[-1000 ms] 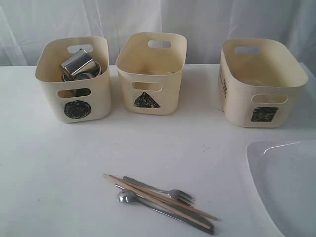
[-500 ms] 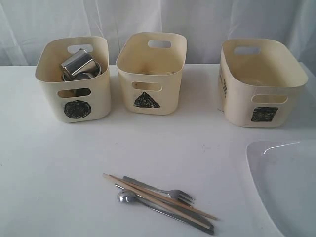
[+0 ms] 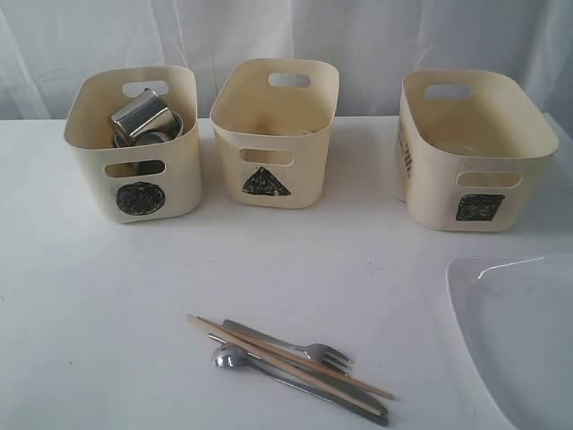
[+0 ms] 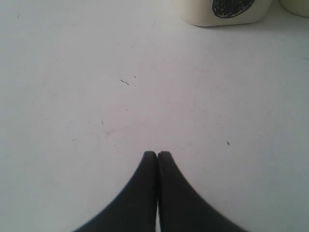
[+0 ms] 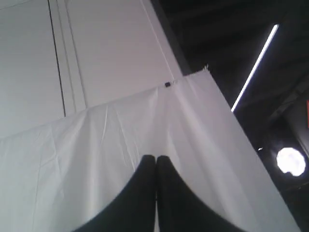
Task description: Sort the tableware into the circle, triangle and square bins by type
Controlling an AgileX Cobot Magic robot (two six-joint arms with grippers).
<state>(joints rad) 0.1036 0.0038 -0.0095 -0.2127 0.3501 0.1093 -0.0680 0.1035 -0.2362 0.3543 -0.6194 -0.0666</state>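
Three cream bins stand along the back of the white table: the circle bin (image 3: 134, 148) at left, the triangle bin (image 3: 273, 134) in the middle, the square bin (image 3: 470, 152) at right. Steel mugs (image 3: 141, 115) lie inside the circle bin. A fork (image 3: 309, 348), a spoon (image 3: 231, 358), a knife (image 3: 349, 403) and wooden chopsticks (image 3: 286, 358) are piled near the front edge. The large white plate (image 3: 519, 331) sits at the front right. Neither arm shows in the exterior view. My left gripper (image 4: 157, 153) is shut and empty over bare table, near the circle bin (image 4: 227, 9). My right gripper (image 5: 155, 157) is shut and empty, facing the backdrop.
A white curtain (image 3: 286, 36) hangs behind the bins. The right wrist view shows that white backdrop cloth (image 5: 120, 145), a pale wall and a dark ceiling with a strip light (image 5: 256, 65). The small white bowl is not in view.
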